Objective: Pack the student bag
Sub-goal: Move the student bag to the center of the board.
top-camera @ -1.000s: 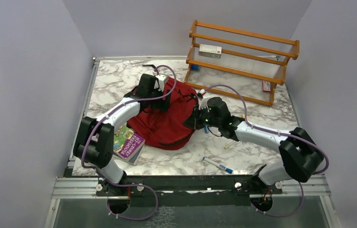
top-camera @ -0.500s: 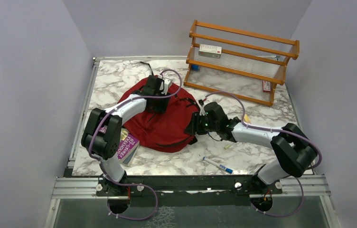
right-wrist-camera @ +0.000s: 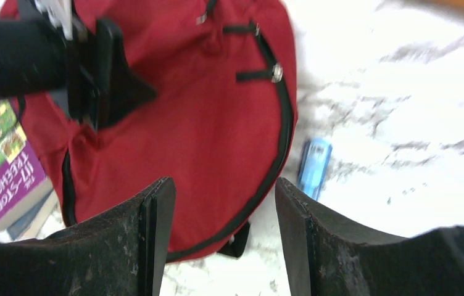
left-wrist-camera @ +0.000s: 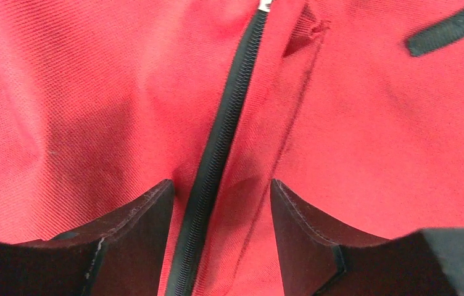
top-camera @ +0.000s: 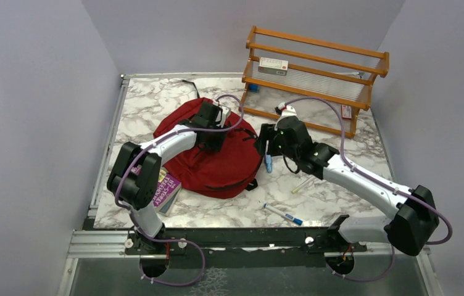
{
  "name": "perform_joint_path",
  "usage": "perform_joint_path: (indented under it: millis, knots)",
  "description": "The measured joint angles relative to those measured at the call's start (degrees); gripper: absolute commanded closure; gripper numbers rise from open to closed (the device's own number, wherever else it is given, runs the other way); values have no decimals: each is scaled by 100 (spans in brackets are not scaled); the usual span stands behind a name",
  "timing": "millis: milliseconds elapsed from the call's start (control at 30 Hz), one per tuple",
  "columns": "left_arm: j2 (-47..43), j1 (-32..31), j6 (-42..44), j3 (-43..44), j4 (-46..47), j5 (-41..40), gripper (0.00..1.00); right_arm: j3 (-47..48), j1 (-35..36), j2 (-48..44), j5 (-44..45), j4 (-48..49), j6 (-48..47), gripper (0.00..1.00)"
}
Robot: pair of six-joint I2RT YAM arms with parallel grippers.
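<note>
- Viewing from above, the student bag [top-camera: 208, 161] lies flat on the table [top-camera: 149, 98], directly under the left end effector [top-camera: 212, 131] and just to the left of the right end effector [top-camera: 264, 140]. A book [top-camera: 166, 190] lies back toward the bases from the left end effector, at the bag's edge. A blue item [top-camera: 268, 164] rests just beneath the right end effector, and a pen [top-camera: 284, 216] lies farther back toward the bases. All three are outside the bag, so the packing looks barely begun.
- On the left wrist view, the left end effector [left-wrist-camera: 217, 188] is released, with its jaws spread either side of a black zipper [left-wrist-camera: 220, 139]. The zipper appears closed and nothing is grasped, so opening the bag seems not yet done.
- On the right wrist view, the right end effector [right-wrist-camera: 222, 185] is released and empty above the bag's rim. The blue item lies just past its right finger and the book is far off to its left.
</note>
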Motion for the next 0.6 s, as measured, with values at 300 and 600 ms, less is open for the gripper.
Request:
perform_joint_path:
  millis: [300,600]
  knots:
    - [-415,-188,-205,0,-74,-184,33,1331,-2,1110,509,-125,-1349,35]
    - [-916,-188,-535,-138,-127,-518,28,1694,-313,2092,-216,-205,-2846,37]
